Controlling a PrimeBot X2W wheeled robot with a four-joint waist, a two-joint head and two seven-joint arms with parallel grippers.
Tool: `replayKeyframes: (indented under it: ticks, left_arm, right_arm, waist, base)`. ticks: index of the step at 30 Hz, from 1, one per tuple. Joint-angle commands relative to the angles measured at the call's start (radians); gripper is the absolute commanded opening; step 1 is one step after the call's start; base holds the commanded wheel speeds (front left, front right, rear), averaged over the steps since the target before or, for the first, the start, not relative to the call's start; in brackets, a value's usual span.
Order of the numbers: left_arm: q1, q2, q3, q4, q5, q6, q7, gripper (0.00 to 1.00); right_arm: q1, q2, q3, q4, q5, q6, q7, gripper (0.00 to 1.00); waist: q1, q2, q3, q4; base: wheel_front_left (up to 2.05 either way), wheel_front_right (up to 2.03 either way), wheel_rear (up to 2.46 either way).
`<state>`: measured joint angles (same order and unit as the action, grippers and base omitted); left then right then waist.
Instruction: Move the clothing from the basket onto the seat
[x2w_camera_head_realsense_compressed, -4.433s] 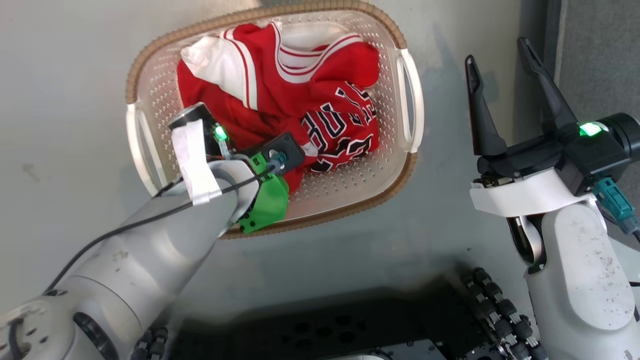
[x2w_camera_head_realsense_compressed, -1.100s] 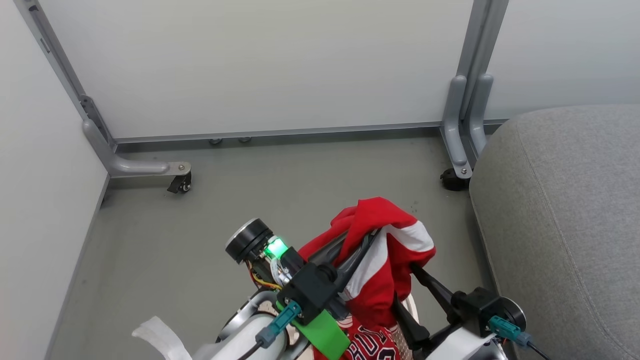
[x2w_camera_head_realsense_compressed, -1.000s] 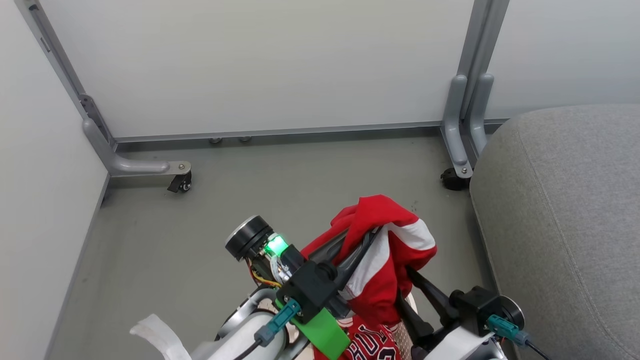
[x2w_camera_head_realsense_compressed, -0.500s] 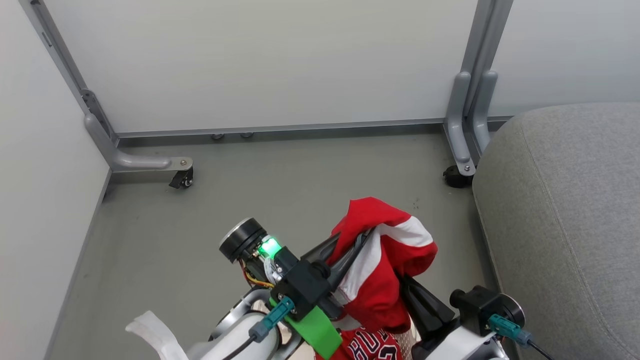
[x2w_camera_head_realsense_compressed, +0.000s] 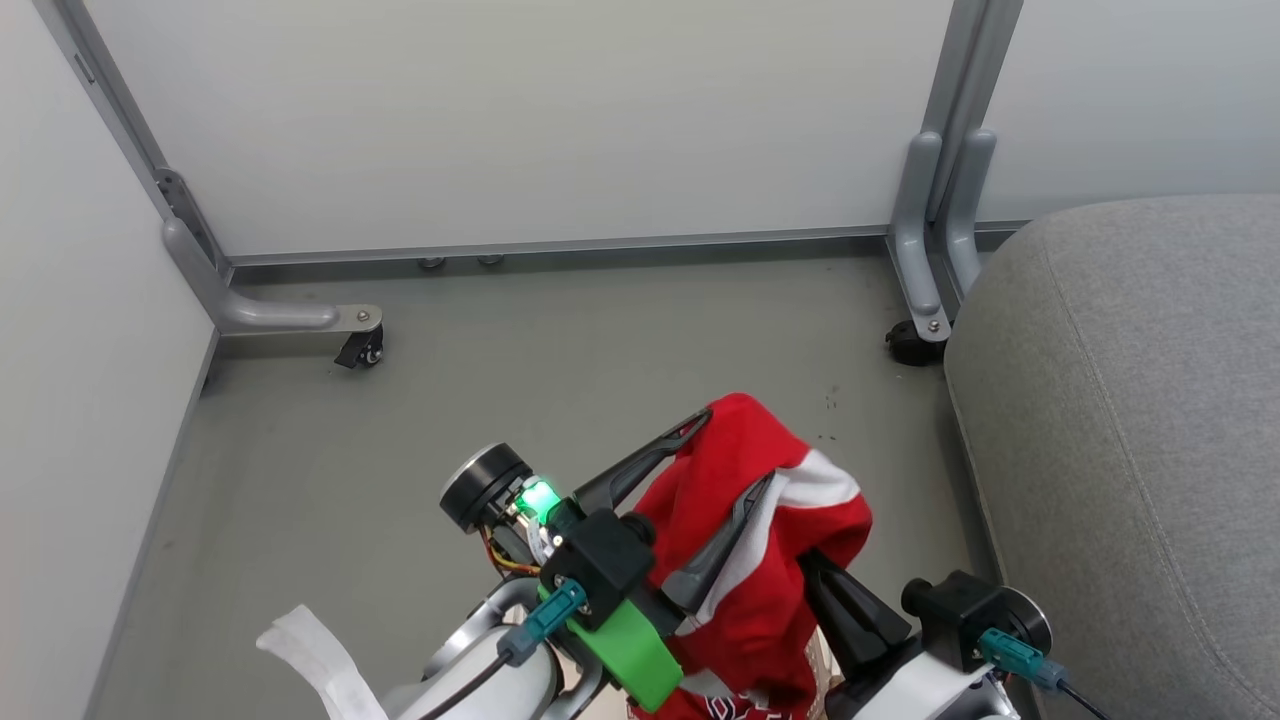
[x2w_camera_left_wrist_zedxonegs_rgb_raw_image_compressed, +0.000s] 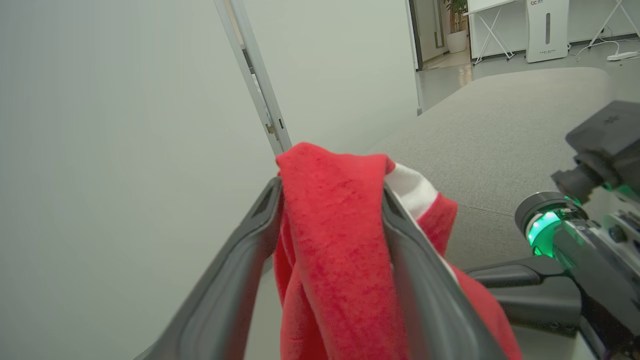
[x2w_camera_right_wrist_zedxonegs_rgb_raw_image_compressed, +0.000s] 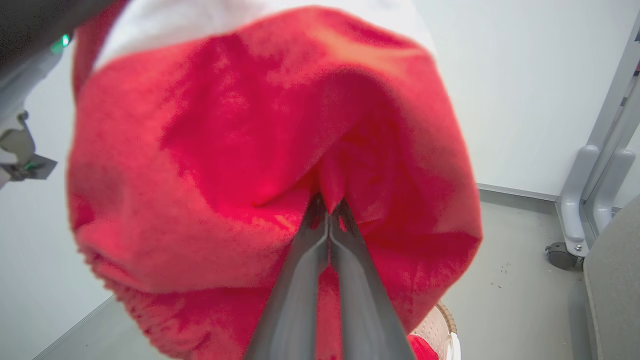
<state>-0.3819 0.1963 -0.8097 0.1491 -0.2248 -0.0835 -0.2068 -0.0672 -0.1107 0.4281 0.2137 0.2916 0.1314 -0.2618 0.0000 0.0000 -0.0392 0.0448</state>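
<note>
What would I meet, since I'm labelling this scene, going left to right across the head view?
Grey metal castor leg → red-and-white fabric jersey → grey upright metal post → large light-grey upholstered seat.

Grey floor corner closed in by white panels.
A plain grey floor (x2w_camera_head_realsense_compressed: 560, 350) runs to a white back panel (x2w_camera_head_realsense_compressed: 540, 120) and a white side panel (x2w_camera_head_realsense_compressed: 70, 420) on the left, all evenly lit. Grey metal posts frame them. A slanted post (x2w_camera_head_realsense_compressed: 130, 135) at the left corner has a foot on a black caster (x2w_camera_head_realsense_compressed: 362, 352), and a doubled post (x2w_camera_head_realsense_compressed: 945, 180) at the right stands by another caster (x2w_camera_head_realsense_compressed: 905, 345). In the left wrist view a farther room shows a potted plant (x2w_camera_left_wrist_zedxonegs_rgb_raw_image_compressed: 456, 40), a white stand (x2w_camera_left_wrist_zedxonegs_rgb_raw_image_compressed: 546, 27) and a white cable (x2w_camera_left_wrist_zedxonegs_rgb_raw_image_compressed: 620, 52) on its floor.
</note>
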Motion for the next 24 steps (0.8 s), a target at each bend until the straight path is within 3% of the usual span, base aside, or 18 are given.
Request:
replayKeyframes:
  ticks: [1,24]
  left_arm:
    - [-0.010,0.001,0.000,0.002,-0.001,0.000,-0.001,1.00]
    - [0.005,0.027,-0.003,0.006,-0.042,0.008,0.005,1.00]
  right_arm:
    - [0.005,-0.005,-0.003,-0.005,0.005,-0.001,-0.005,0.00]
    - [-0.013,-0.002,-0.037,-0.020,-0.014,-0.001,-0.005,0.00]
  waist:
    - [0.0000,0.0000,0.002,0.000]
    - [0.0000,0.0000,0.035,-0.033]
  base:
    - [0.00,0.00,0.00]
    - [0.00,0.00,0.00]
